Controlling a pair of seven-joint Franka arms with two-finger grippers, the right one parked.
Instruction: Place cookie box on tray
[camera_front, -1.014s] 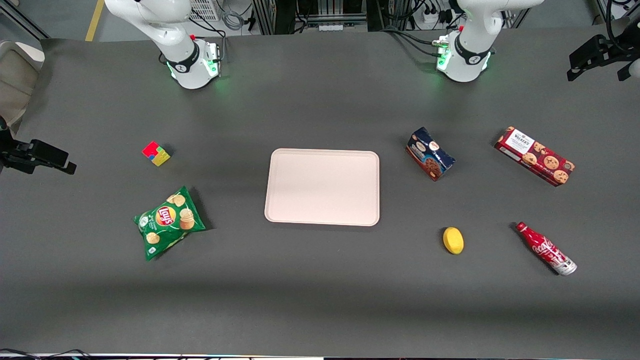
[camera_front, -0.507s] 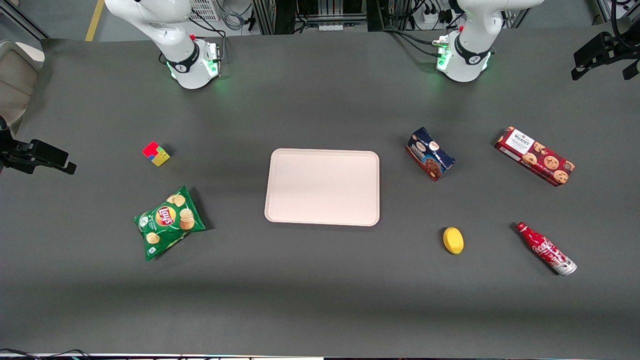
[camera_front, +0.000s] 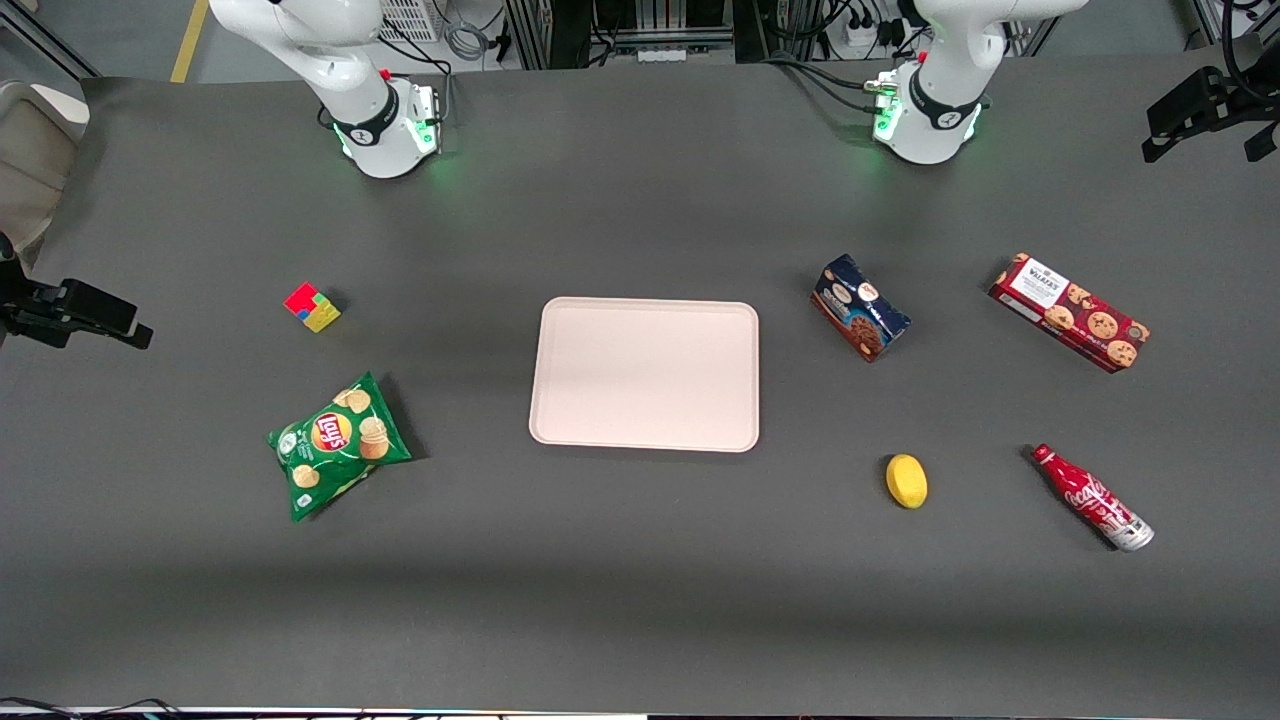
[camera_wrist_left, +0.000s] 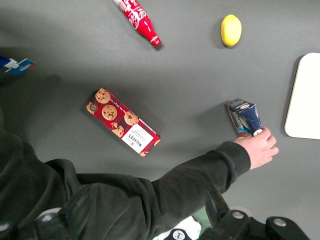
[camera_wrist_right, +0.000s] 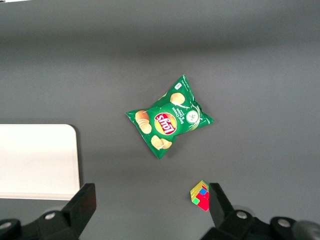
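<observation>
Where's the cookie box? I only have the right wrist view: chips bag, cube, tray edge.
Observer: The cookie box stands on the table beside the tray, toward the working arm's end, not on it.
Operator: Gripper near it?
Observer: No. The gripper hangs at the working arm's end of the table, apart from the box.
Operator: Anything at the box?
Observer: The left wrist view shows a person's hand touching it; the front view shows none.

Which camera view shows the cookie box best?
The front view: the cookie box lies whole and uncovered, beside the tray. The left wrist view shows it with a person's hand at one end. The right wrist view misses it. The gripper hangs at the table's working-arm end.
</observation>
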